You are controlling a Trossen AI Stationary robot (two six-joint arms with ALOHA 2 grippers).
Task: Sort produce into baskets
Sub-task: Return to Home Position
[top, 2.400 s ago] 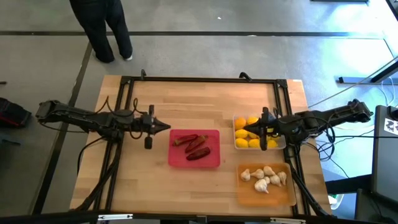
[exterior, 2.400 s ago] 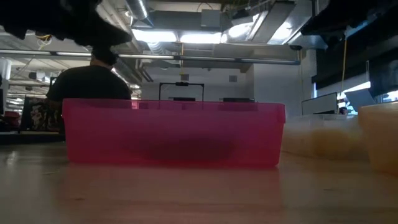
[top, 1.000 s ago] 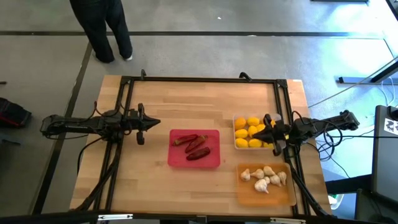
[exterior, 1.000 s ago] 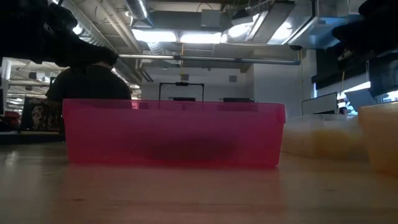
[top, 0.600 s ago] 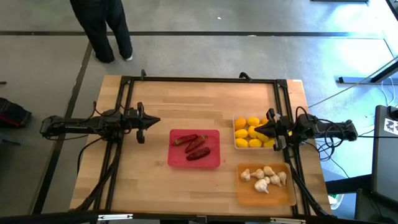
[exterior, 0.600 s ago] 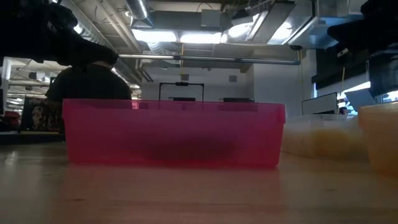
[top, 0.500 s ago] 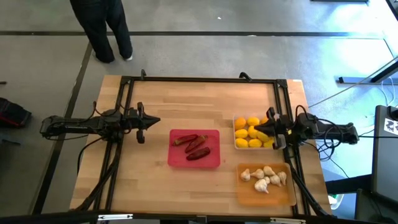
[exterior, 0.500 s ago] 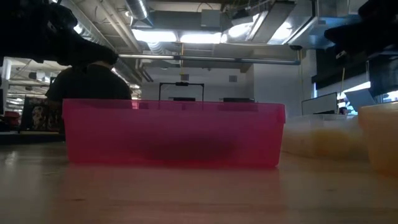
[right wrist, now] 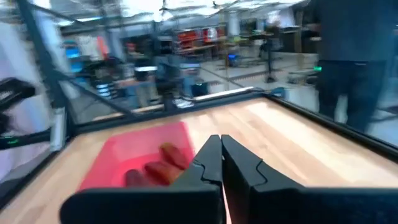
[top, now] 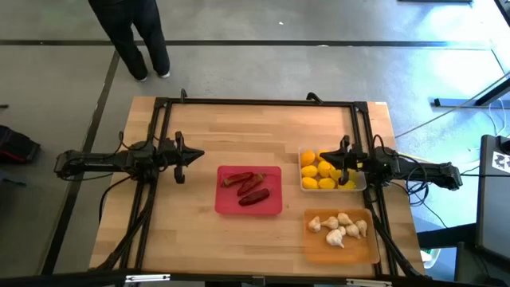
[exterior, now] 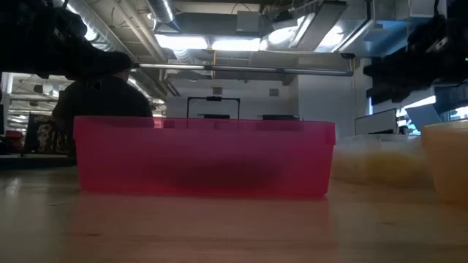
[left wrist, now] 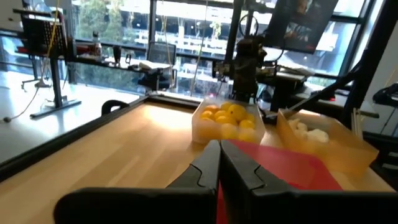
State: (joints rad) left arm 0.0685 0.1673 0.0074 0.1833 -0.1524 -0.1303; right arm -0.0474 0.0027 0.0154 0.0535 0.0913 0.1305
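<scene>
A: From above, you've got a pale wood table [top: 239,127] ringed by a black frame [top: 255,102]. There's grey floor all round, and a person [top: 131,36] stands beyond the far edge. Where are your arms?

B: Your left gripper [top: 195,155] hangs over bare wood, left of the red tray [top: 231,203]. Your right gripper [top: 338,163] sits above the clear tray [top: 319,190].

A: And the produce?

B: All of it is in trays. The chili peppers [top: 249,185] are in the red tray and the lemons [top: 317,169] in the clear tray. The garlic bulbs [top: 339,227] are in the orange tray [top: 351,251], by the near right corner. A black-and-white patterned tag [top: 500,160] shows at the right edge, too small to read.

A: Down at table level?

B: The red tray's wall fills the middle, with the clear and orange trays off to its right and wood in front. Behind them you see ceiling lights [exterior: 212,42], pipes and the person's dark back.

A: Left wrist?

B: Your left fingers [left wrist: 208,165] are pressed together with nothing between them. All three trays lie ahead, and big windows [left wrist: 180,37] stand past the table.

A: Right wrist?

B: Your right fingers [right wrist: 208,160] meet tip to tip, empty too. The red tray and its chili peppers lie ahead, the room behind is blurred, and the person is off to one side.
</scene>
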